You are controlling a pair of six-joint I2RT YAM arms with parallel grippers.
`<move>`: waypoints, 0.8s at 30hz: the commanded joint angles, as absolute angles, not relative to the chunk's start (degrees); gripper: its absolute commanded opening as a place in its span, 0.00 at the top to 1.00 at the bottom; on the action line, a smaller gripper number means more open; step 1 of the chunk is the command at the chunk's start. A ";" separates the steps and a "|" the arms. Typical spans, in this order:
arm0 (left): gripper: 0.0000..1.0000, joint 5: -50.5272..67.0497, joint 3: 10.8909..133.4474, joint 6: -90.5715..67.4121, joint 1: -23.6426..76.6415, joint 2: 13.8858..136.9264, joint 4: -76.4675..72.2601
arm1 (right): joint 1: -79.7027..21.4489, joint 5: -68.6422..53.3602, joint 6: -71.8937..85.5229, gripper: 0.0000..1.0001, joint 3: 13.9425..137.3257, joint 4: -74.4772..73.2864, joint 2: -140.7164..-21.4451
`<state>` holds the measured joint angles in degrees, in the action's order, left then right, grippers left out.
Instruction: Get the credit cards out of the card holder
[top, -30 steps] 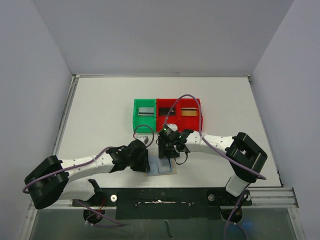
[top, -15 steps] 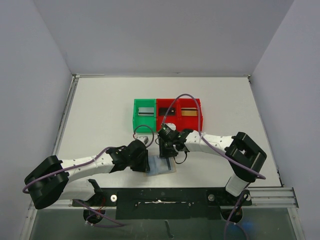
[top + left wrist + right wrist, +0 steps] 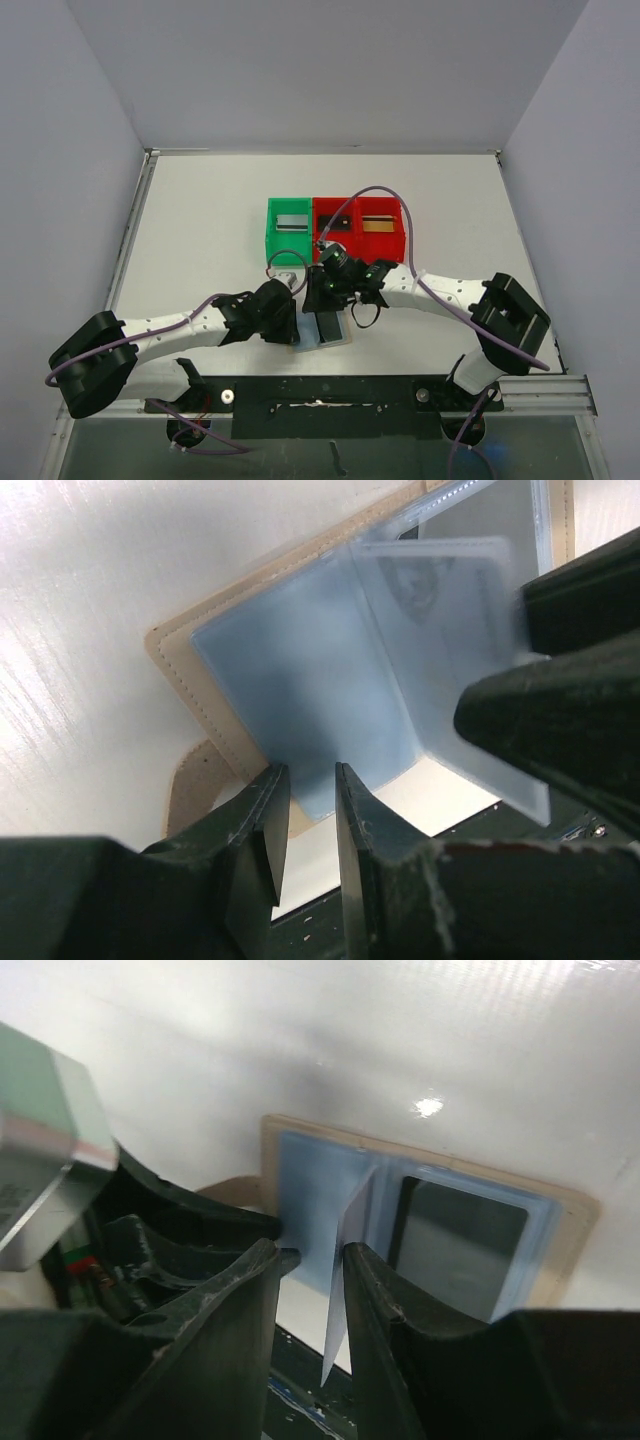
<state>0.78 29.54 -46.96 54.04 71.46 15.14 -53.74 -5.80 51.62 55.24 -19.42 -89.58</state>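
Note:
The card holder (image 3: 337,331) lies open near the table's front edge, tan outside (image 3: 170,645) with light-blue pockets (image 3: 310,1180). A dark credit card (image 3: 460,1250) sits in its right pocket. One clear pocket leaf (image 3: 350,1250) stands upright between the fingers of my right gripper (image 3: 315,1255), leaning on the right finger with a gap on its other side. My left gripper (image 3: 308,778) rests its tips on the holder's near left edge, jaws a narrow gap apart with nothing pinched. From above, both the left gripper (image 3: 294,328) and the right gripper (image 3: 320,300) crowd over the holder.
A green bin (image 3: 272,232) holding a silver card and a red bin (image 3: 400,232) with a black and a gold card stand just behind the grippers. A black rail (image 3: 330,392) runs along the table's front edge, close to the holder.
My right gripper has shifted left over the holder and its jaws have narrowed around the raised pocket leaf. The left gripper has stayed in place.

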 commanded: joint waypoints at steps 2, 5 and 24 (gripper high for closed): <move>0.78 -1.50 30.01 -48.54 54.23 69.46 15.52 | -54.10 -12.88 52.37 0.67 55.65 -11.39 -90.70; 0.78 -4.05 27.37 -51.36 54.23 64.19 16.75 | -54.09 -15.35 52.86 0.66 55.30 -8.29 -91.05; 0.63 -5.13 29.54 -51.52 53.93 56.12 17.01 | -49.30 -10.69 58.60 0.51 41.76 0.44 -79.44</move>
<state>-6.17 24.80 -53.63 54.02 53.12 20.78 -50.22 -12.93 56.12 44.95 -5.23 -83.81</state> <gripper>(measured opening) 0.359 0.458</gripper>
